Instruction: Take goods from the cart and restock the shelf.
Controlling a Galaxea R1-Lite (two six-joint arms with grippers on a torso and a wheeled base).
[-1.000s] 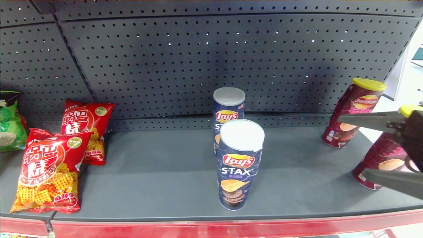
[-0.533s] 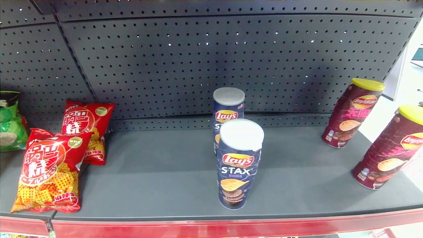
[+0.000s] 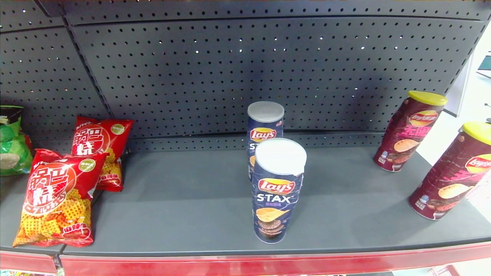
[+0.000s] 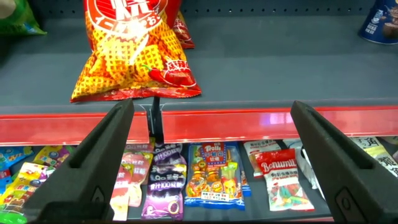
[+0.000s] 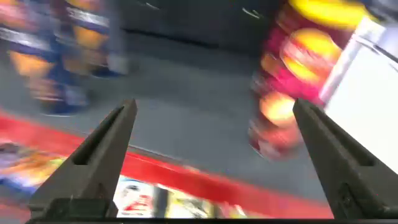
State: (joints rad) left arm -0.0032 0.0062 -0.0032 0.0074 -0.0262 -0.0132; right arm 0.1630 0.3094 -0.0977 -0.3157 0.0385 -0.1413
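Observation:
Two dark blue chip cans stand mid-shelf, one [image 3: 279, 189] in front and one [image 3: 264, 126] behind it. Two maroon cans with yellow lids stand at the shelf's right end, front [image 3: 452, 172] and back [image 3: 410, 130]; the front one [image 5: 292, 93] also shows in the right wrist view. Red snack bags [image 3: 57, 199] lie at the left. My left gripper [image 4: 211, 155] hangs open below the shelf's red front edge [image 4: 211, 127], facing the red bag [image 4: 134, 53]. My right gripper [image 5: 214, 155] is open with nothing between its fingers, in front of the shelf between the blue and maroon cans.
A dark pegboard wall [image 3: 245, 76] backs the grey shelf [image 3: 184, 207]. A green bag [image 3: 11, 145] sits at the far left. Below the red edge, a lower shelf holds several candy packets [image 4: 211, 177]. Bare shelf room lies between the red bags and the blue cans.
My right gripper has pulled back out of the head view's right side, uncovering the front maroon can, which stays standing on the shelf. Nothing else has moved.

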